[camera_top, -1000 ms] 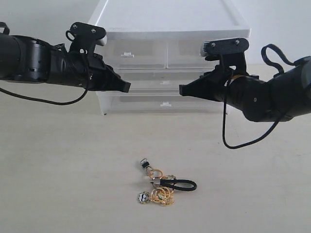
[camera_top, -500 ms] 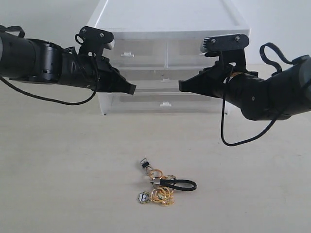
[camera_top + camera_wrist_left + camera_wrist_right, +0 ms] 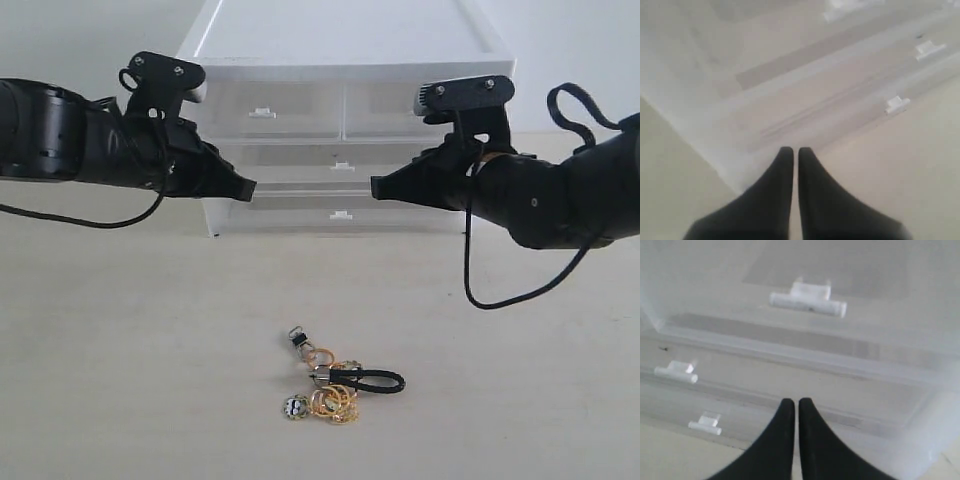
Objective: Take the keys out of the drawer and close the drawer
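Observation:
The keys, gold rings with silver clasps and a black loop strap, lie on the table in front of the cabinet in the exterior view. The drawer, the upper wide translucent one with a small tab handle, sits flush with the cabinet front. Its handle also shows in the wrist views. My left gripper hovers shut and holds nothing by the cabinet's left front. On the other side, my right gripper is likewise shut on nothing. Both hang well above the keys.
The white cabinet stands at the back of the beige table. It has two half-width drawers above and two wide drawers below. A black cable hangs under the right arm.
My left gripper first edged right toward the cabinet front, then drew back to the left. The right arm has barely shifted. The keys lie where they were.

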Robot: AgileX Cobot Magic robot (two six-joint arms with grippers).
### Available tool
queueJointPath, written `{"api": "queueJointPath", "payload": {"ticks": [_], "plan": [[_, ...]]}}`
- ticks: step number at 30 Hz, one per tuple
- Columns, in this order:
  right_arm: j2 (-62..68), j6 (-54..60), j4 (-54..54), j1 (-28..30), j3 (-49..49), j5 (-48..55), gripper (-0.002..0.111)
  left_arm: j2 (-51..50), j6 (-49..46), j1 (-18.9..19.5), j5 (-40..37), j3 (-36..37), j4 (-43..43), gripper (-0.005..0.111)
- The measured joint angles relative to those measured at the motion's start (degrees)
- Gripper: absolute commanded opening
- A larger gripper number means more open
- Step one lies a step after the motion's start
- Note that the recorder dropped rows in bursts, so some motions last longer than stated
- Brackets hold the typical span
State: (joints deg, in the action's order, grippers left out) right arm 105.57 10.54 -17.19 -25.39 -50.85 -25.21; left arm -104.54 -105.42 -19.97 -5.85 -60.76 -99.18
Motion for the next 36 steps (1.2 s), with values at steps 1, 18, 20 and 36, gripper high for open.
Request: {"api": "queueJointPath", "payload": {"ticks": [1,18,20,36], "plan": [[-0.9,0.0,0.0,0.0,1.2,-0.2,0.000,1.3,0.3,0.0,-0.1,1.1,0.0,0.004],[-23.5,-8.3,-0.1,0.0,29.6,-14.4,0.000,31.1,8.0,0.0,-13.0,25.7,-0.5,0.004],[-25.8,-10.1,-0.2,0.0,32.7,-16.6,0.000,35.1,9.0,0.0,-14.8,29.2,-0.5,0.004],[-28.6,-12.7,-0.2,0.0,35.4,-15.8,0.000,62.0,16.6,0.0,-27.8,41.0,-0.5,0.004]]}}
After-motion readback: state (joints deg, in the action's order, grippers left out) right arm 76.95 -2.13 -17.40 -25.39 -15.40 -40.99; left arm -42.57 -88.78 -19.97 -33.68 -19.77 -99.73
